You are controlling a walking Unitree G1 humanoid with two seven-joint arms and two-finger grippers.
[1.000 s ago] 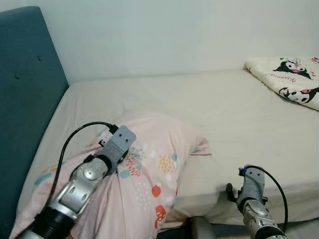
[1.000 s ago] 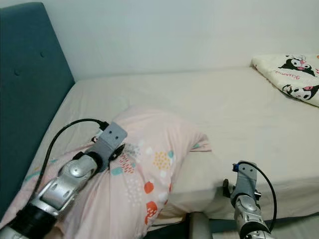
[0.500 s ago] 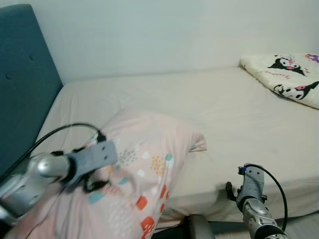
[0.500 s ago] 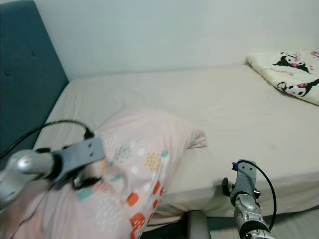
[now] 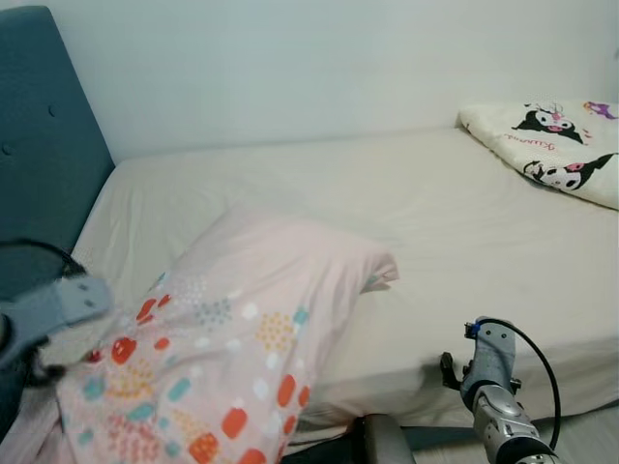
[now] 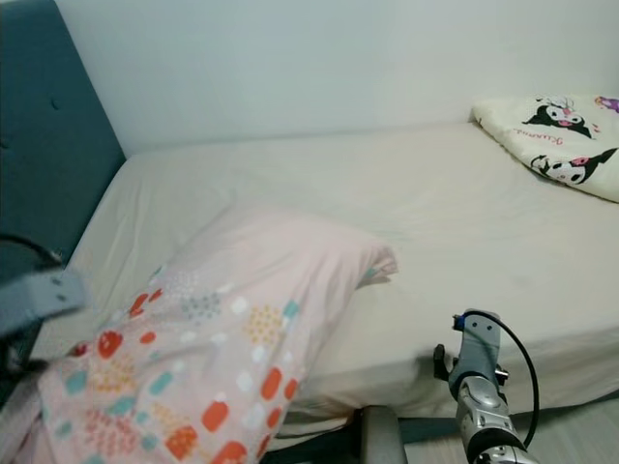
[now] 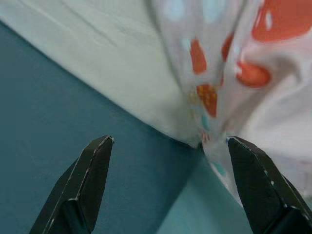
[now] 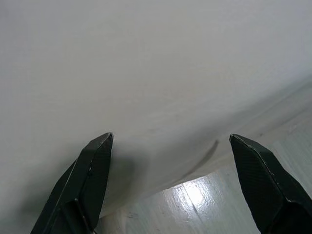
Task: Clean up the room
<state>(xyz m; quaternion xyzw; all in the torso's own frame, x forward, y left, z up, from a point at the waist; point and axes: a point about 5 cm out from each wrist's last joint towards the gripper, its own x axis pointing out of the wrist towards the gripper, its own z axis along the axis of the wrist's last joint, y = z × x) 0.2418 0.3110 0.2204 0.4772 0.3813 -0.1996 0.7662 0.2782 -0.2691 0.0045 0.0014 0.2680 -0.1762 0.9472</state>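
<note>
A pink pillow with coloured dots lies on the cream bed, sagging over the near edge beside the teal headboard. My left arm is at the far left, against the pillow's end. In its wrist view the left gripper is open, with a corner of the pillow just beyond its fingertips and nothing clamped between them. My right arm hangs low in front of the bed. The right gripper is open and faces the side of the mattress.
A cream blanket with black cartoon figures lies folded at the bed's far right. A white wall runs behind the bed. Pale glossy floor shows below the mattress edge.
My left arm has swung off the top of the pillow to the far left. The pillow has spread out at its near left end, showing more of its dotted side. The right arm is unchanged.
</note>
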